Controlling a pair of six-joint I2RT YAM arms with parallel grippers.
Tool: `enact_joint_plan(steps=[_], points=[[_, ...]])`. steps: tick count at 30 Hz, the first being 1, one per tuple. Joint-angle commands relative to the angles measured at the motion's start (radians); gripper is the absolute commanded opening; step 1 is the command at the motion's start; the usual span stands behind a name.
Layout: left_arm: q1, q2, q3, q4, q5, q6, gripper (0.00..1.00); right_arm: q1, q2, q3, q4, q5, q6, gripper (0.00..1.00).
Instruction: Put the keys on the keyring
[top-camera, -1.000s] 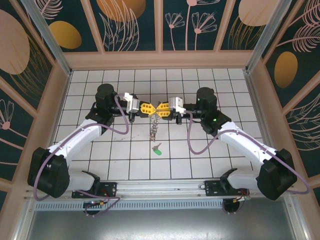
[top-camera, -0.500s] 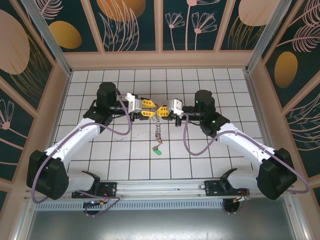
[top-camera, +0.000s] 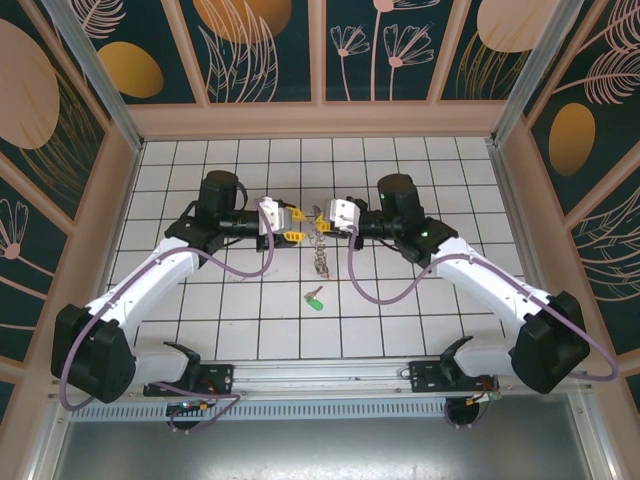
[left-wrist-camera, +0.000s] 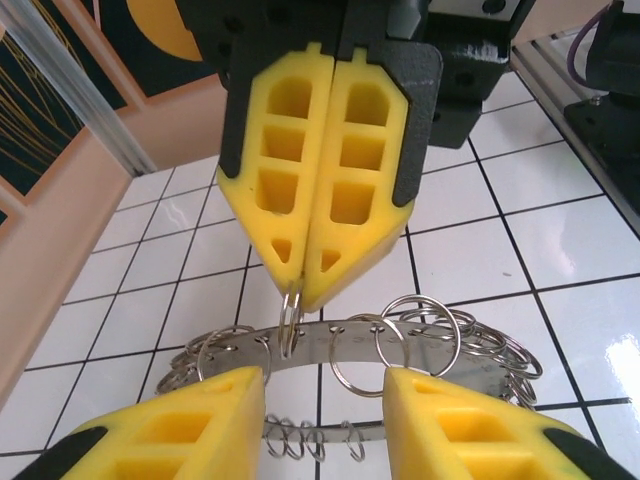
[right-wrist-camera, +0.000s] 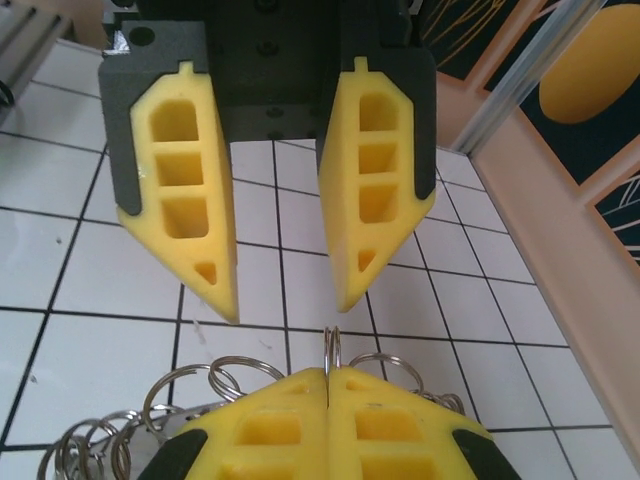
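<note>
The right gripper (left-wrist-camera: 297, 287) has its fingers clamped on one loop of the keyring (left-wrist-camera: 312, 338), which dangles below them. The left gripper (left-wrist-camera: 325, 390), fingers apart, faces it just beside the keyring. A green key (top-camera: 315, 297) lies on the counter (top-camera: 380, 330) beneath the keyring, about equally near both arms.

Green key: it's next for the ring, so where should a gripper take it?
Probably pinch the green key across its plastic head, coming straight down with the open left gripper: it lies flat on the tile, and the head looks its broadest part.
</note>
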Motion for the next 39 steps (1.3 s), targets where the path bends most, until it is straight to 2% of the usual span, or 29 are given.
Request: enact_joint_plan(steps=[1,6,14,16,19,22,28,33,35,39], points=[[-0.008,0.015,0.028,0.005,0.008,0.016,0.36,0.028,0.018,0.079,-0.116,0.083,-0.116,0.0],[-0.015,0.039,0.027,0.018,0.023,0.012,0.32,0.077,0.056,0.138,-0.202,0.185,-0.161,0.0],[-0.022,0.068,0.027,0.029,-0.006,0.017,0.28,0.101,0.057,0.15,-0.203,0.162,-0.131,0.0],[-0.023,0.074,0.032,0.031,-0.004,0.017,0.23,0.101,0.056,0.147,-0.193,0.153,-0.117,0.0],[-0.024,0.081,0.039,0.022,0.007,0.026,0.08,0.098,0.051,0.138,-0.168,0.139,-0.098,0.0],[-0.026,0.079,0.041,0.012,0.001,0.037,0.0,0.099,0.045,0.13,-0.154,0.123,-0.082,0.0],[-0.026,0.048,0.042,0.044,-0.006,0.01,0.0,0.068,0.01,0.077,-0.091,0.056,-0.038,0.0],[-0.023,0.012,0.015,0.26,0.108,-0.174,0.0,-0.036,-0.062,-0.05,0.037,-0.117,0.037,0.25],[-0.024,0.013,-0.009,0.333,0.152,-0.237,0.0,-0.065,-0.086,-0.103,0.116,-0.174,0.084,0.27],[-0.024,0.021,-0.001,0.347,0.185,-0.243,0.0,-0.083,-0.1,-0.126,0.143,-0.21,0.093,0.3]])
